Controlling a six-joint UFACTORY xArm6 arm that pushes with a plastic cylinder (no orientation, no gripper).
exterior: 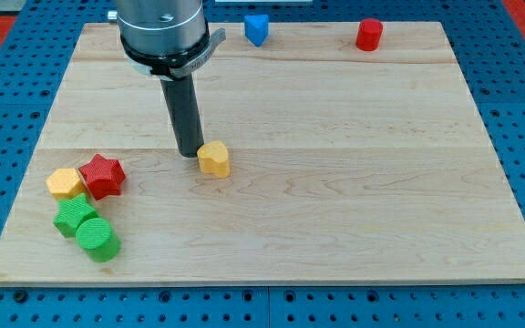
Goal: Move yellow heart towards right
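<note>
Though small, looks like a hard, light little block: yellow heart (pixel 214 158), sitting flat on the wooden board (pixel 335 182), a bit to the view's left of the middle. Should slide easily on the smooth wood when pushed. Probably will not bend or break. Might spin or slip off to one side, though, because of its rounded lobes and its pointy end.

No picking up here. Only pushing. Best spot to push, most likely: the heart's side that faces the view's left, right in the middle of that side, so the block goes straight toward the view's right.

No jaws to open or close, just a straight dark rod holding nothing. My tip (pixel 190 153) down at the board, just beside the heart on the view's left. Touching it or only very close? Cannot tell from this view. Sits a little toward the view's top of the heart's middle, so a straight push could turn the block.

Lots of bare wood on the view's right for the heart to travel over. Other blocks well apart: a red star (pixel 102 176), a yellow hexagon (pixel 65 183), and two green blocks (pixel 87 228) near the view's bottom left corner; a blue block (pixel 257 28) and a red cylinder (pixel 369 35) along the view's top edge.
</note>
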